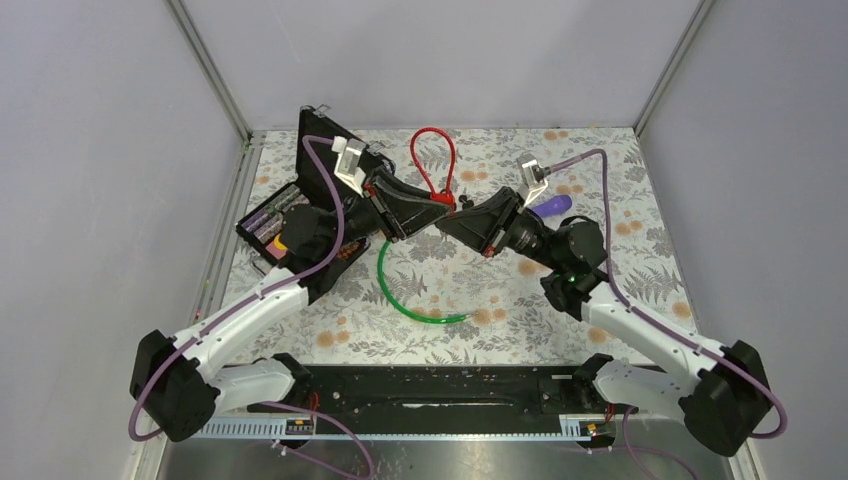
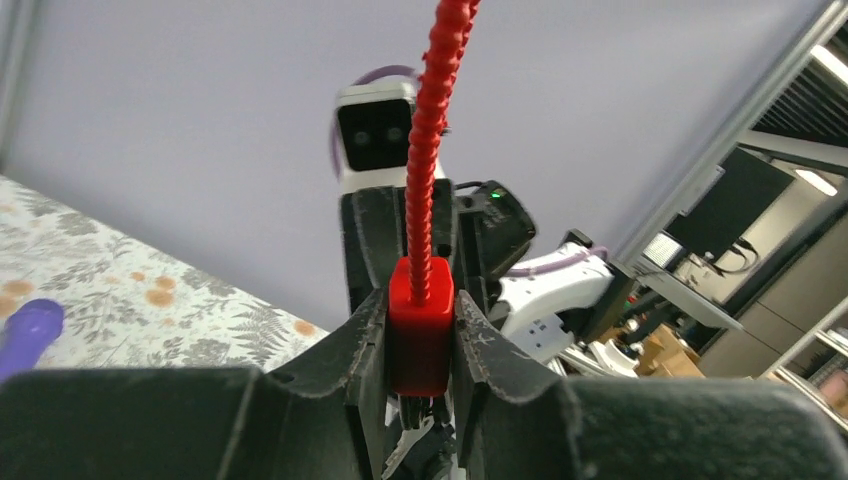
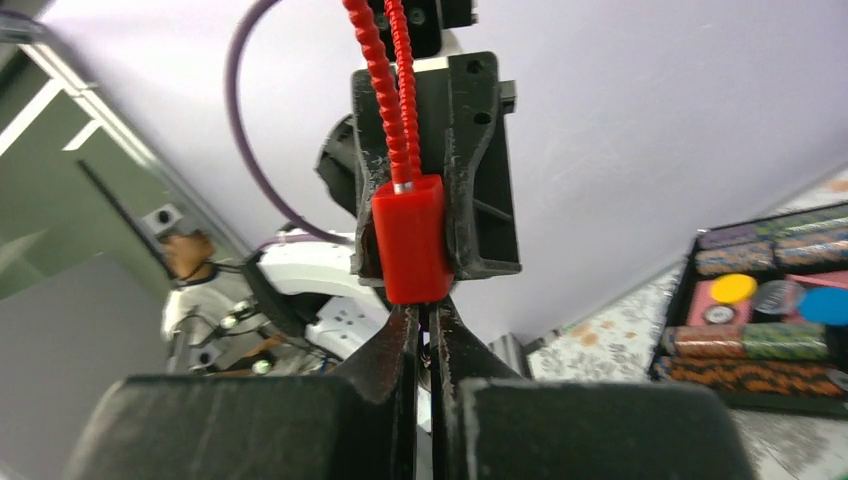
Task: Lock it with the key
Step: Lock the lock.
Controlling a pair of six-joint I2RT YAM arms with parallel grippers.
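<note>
We see left pincer point(image 2: 420, 345) clamped on red lock body point(image 2: 420, 310), right pincer point(image 3: 430, 335) narrow on key point(image 2: 404, 446) beneath. We should twist slowly, key axial, body steady.

The red plastic block lock body point(image 2: 420, 310) has its lower half buried between the left gripper's fingers point(image 2: 365, 350), and its red ribbed cable point(image 2: 432, 130) runs off the top edge in both wrist views. Just below the block, a small silvery metal piece point(image 2: 405, 447) is mostly covered and is cut by the bottom edge. The slit between the right gripper's fingers point(image 3: 395, 350) is too dark to read. From above, the left arm covers part of the black chip case point(image 1: 268, 222). The green cable point(image 1: 400, 298) loses its far end under that arm. The purple rounded object point(image 1: 553, 206) on the right shows only in part.
</note>
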